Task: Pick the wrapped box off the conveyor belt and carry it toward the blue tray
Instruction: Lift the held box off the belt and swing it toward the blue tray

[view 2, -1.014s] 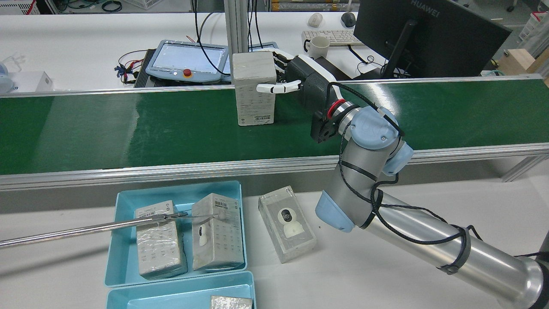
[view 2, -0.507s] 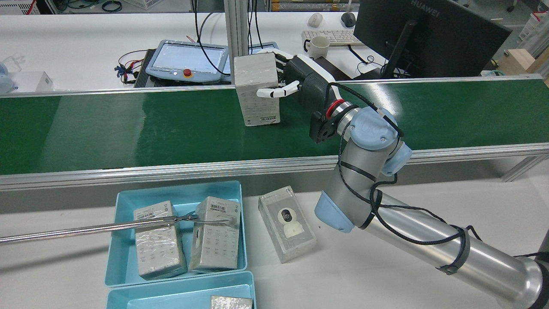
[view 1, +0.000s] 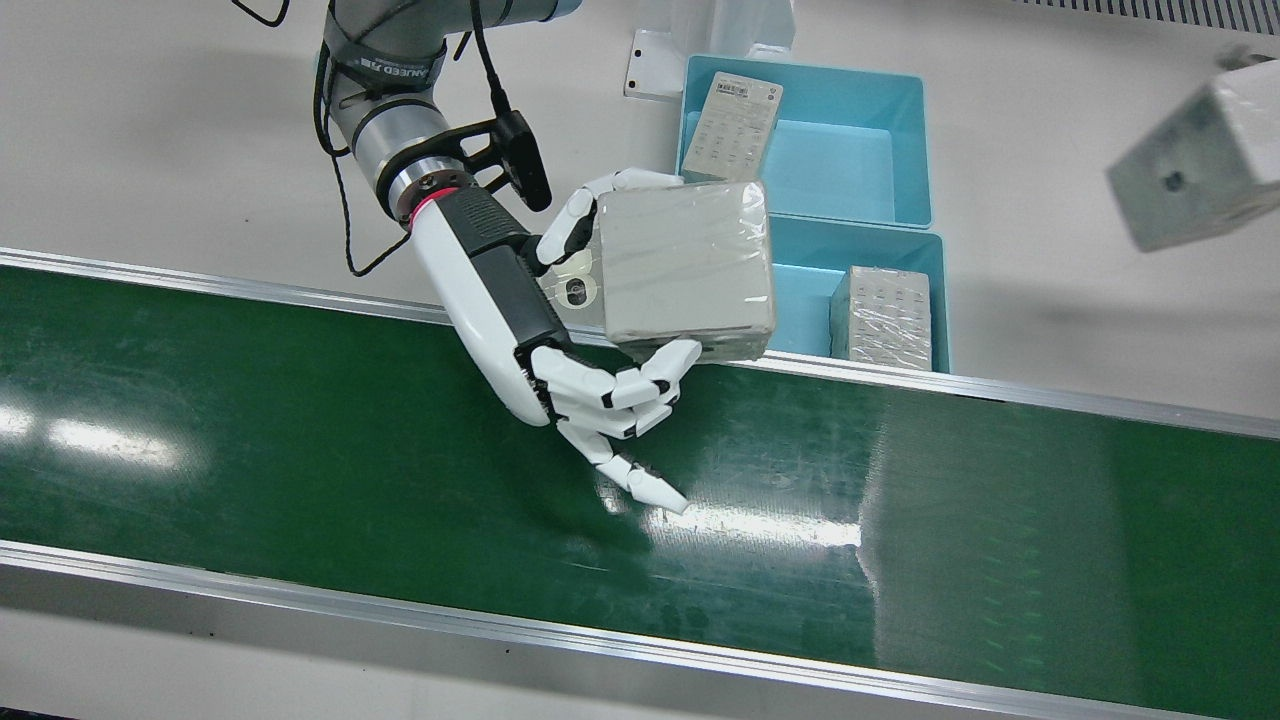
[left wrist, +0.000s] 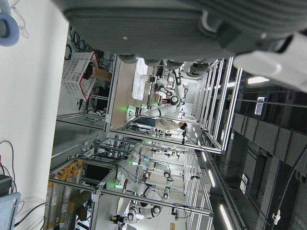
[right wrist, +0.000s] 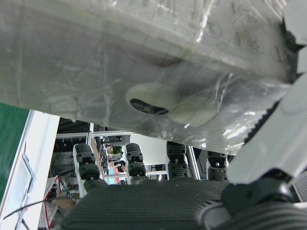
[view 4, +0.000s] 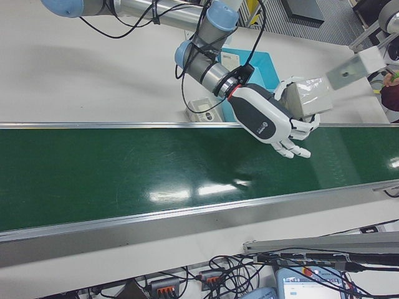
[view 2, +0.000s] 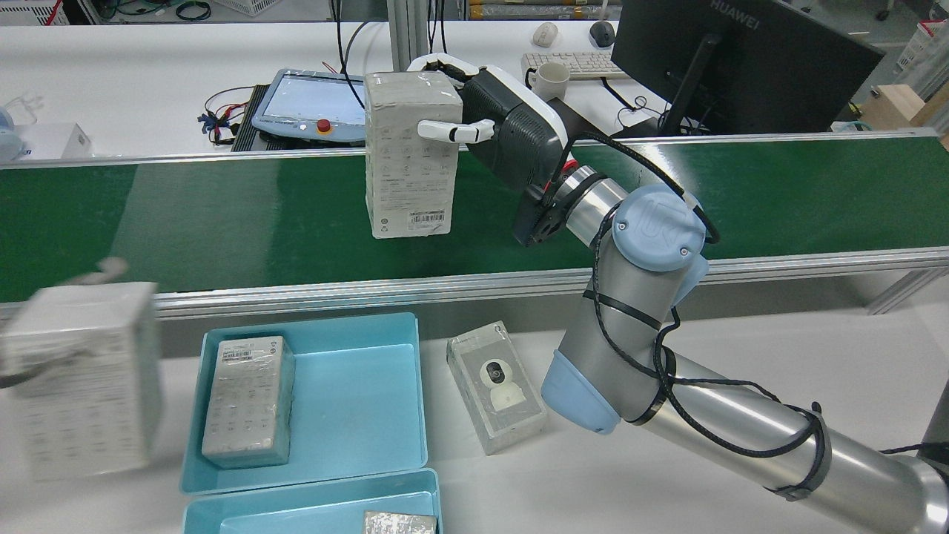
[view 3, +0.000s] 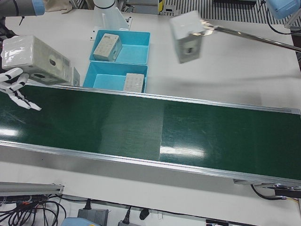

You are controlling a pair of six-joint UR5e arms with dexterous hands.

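- Plastic-wrapped and pale grey, the wrapped box [view 2: 410, 152] hung clear of the conveyor belt [view 2: 222, 215], with green belt showing beneath its lower end in the rear view.
- The right robot hand [view 1: 560, 300] was clamped on the box: one finger lay across its near face in the rear view, others curled over its top and far side, and in the front view a couple of fingers [view 1: 640, 480] stuck out loose toward the belt.
- The left robot hand [left wrist: 192, 28] appeared only in its own camera, as a dark underside at the frame edge; whether it was spread or closed could not be told.
- Judging by this, the pick looked done and the carry was the step in hand.
- The blue tray [view 2: 385, 445] sat on the desk [view 2: 667, 475] on the near side of the belt, to the left of the arm in the rear view, with one box [view 2: 248, 400] lying in its left half and its right half bare.
- A second tray [view 2: 296, 512] lay just nearer, and a loose camera box [view 2: 495, 386] lay on the desk just right of the tray.
- The next move would call for bringing the box back over the belt's near rail [view 2: 445, 285] toward the tray's bare half, keeping the hold firm, since the loose fingers suggested only part of the hand was gripping.
- A blurred box [view 2: 81, 378] hung at the left edge of the rear view, near the tray, and could get in the way.
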